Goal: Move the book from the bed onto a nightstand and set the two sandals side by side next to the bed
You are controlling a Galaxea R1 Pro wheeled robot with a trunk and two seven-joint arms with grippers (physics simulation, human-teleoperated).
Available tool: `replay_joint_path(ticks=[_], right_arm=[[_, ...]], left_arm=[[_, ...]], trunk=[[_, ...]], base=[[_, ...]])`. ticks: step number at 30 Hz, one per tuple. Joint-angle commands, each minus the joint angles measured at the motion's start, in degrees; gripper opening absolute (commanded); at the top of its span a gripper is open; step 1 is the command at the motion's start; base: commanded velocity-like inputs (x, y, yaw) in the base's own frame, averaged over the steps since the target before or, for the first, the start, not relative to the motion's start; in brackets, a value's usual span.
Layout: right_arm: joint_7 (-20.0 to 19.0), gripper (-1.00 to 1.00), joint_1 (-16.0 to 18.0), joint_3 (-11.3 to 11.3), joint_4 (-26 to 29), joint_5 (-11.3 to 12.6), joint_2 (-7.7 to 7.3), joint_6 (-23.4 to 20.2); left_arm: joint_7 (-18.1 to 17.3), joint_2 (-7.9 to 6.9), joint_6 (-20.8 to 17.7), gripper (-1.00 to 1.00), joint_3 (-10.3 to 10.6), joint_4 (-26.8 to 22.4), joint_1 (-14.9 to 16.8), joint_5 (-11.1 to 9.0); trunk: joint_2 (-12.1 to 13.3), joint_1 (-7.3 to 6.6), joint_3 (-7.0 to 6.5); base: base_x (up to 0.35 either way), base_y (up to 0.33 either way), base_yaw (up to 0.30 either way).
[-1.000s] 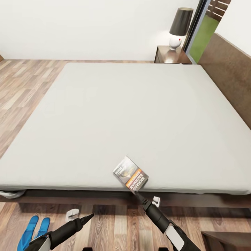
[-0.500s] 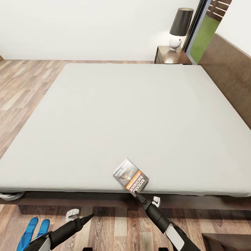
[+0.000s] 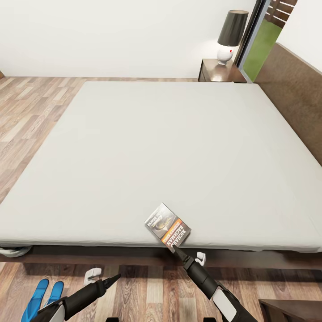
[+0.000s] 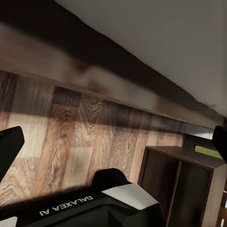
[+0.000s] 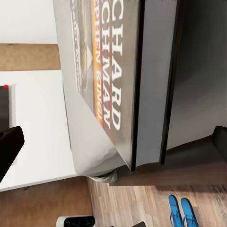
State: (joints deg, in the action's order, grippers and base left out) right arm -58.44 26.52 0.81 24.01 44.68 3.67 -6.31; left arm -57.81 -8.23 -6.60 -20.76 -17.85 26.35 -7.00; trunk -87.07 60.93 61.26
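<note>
The book [image 3: 167,227] lies flat on the grey mattress of the bed [image 3: 179,147], close to its near edge, orange band and white letters facing up. My right gripper [image 3: 175,250] is open, with its tips at the book's near corner. In the right wrist view the book [image 5: 118,80] looms large between the spread fingertips [image 5: 9,144]. My left gripper [image 3: 117,277] hangs open and empty over the floor in front of the bed frame. Two blue sandals [image 3: 42,291] lie side by side on the floor at the lower left, and they also appear in the right wrist view, sandals [image 5: 182,211]. A nightstand [image 3: 221,71] stands at the bed's far right corner.
A lamp [image 3: 230,36] with a dark shade stands on the nightstand. The dark headboard [image 3: 295,89] runs along the right side. A dark wooden cabinet [image 3: 288,311] sits at the lower right, seen open-fronted in the left wrist view, cabinet [image 4: 184,189]. Wood floor [image 3: 27,116] lies left of the bed.
</note>
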Motion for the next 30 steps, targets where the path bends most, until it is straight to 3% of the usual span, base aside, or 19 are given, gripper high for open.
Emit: replay_joint_path(ticks=[1, 30], right_arm=[[-0.19, 1.0, 0.02, 0.08, -0.02, 0.4, 0.02, -0.59], [-0.19, 1.0, 0.02, 0.12, -0.02, 0.41, 0.02, -0.59]], left_arm=[[-0.24, -0.01, -0.6, 1.0, -0.07, 0.02, 0.02, -0.31], [-0.28, 0.01, -0.6, 1.0, -0.07, 0.04, 0.02, -0.33]], trunk=[[-0.01, 0.0, 0.03], [-0.01, 0.0, 0.03]], base=[[0.0, 0.0, 0.0], [0.023, 0.004, 0.0]])
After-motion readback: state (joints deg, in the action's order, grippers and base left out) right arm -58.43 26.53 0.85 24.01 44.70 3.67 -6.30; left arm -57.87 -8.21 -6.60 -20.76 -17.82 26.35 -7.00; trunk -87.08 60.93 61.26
